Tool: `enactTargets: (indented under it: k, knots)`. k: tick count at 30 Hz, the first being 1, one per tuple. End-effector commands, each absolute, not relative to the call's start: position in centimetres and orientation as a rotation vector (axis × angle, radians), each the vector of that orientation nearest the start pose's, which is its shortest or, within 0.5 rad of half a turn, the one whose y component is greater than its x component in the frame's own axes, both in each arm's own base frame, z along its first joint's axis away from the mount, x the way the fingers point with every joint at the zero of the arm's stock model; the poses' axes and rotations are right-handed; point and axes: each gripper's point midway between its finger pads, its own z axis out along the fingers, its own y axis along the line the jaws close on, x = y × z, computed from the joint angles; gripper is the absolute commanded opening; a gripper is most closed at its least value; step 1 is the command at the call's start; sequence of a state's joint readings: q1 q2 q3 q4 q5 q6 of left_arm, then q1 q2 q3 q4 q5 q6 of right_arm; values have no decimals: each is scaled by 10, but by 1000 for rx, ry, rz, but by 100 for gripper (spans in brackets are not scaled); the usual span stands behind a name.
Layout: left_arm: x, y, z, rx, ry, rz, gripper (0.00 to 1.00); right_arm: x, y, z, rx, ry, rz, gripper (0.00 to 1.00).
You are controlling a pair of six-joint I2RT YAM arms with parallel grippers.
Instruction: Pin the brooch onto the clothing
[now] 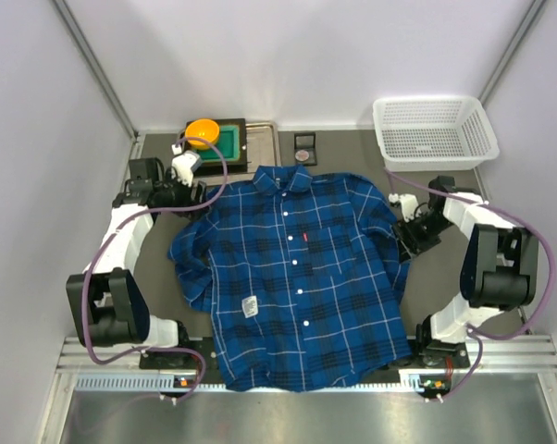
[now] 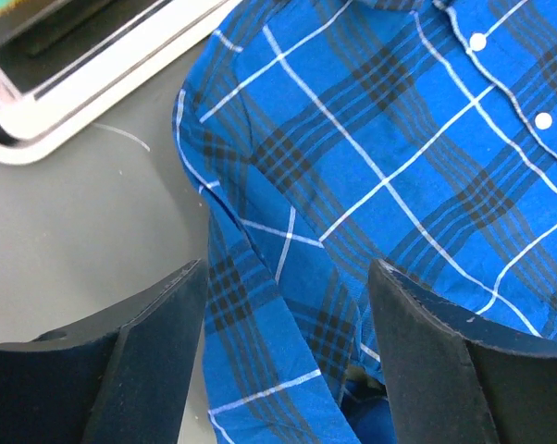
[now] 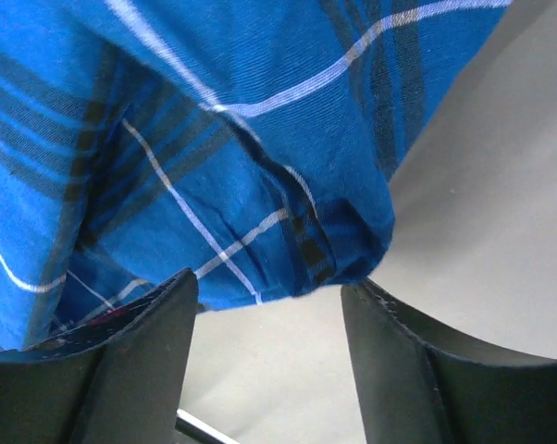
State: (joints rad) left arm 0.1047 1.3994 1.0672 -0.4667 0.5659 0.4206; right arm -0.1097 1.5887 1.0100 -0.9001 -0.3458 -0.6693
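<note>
One blue plaid shirt lies flat and buttoned on the grey table, collar away from the arm bases, with one red mark on the chest pocket and one white label low on its front. One brooch, a small dull disc, sits in one dark square case just beyond the collar, apart from the cloth. There is also one white basket at the far right, and one orange dish on a green block in one tray. Both arms are folded at the elbow and reach inward from the sides. The left gripper hangs over the shirt's shoulder and sleeve, its fingers spread wide with cloth below the gap and nothing clamped; two white buttons show in its view. The right gripper sits at the opposite sleeve edge, fingers likewise parted, a hem fold just ahead of the gap, ungrasped
</note>
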Motion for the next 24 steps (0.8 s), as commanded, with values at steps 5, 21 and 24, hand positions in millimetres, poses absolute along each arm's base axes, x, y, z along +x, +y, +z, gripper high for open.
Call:
enactTargets:
  k: [5, 21, 24]
  knots:
    - [346, 8, 116, 485, 2465, -316, 79, 282, 9, 47, -714, 2764, 434, 4]
    - [288, 3, 94, 500, 2576, -534, 79, 316, 19, 138, -922, 2454, -68, 0]
    - [297, 6, 99, 479, 2557, -507, 77, 309, 57, 148, -1097, 2366, -120, 0]
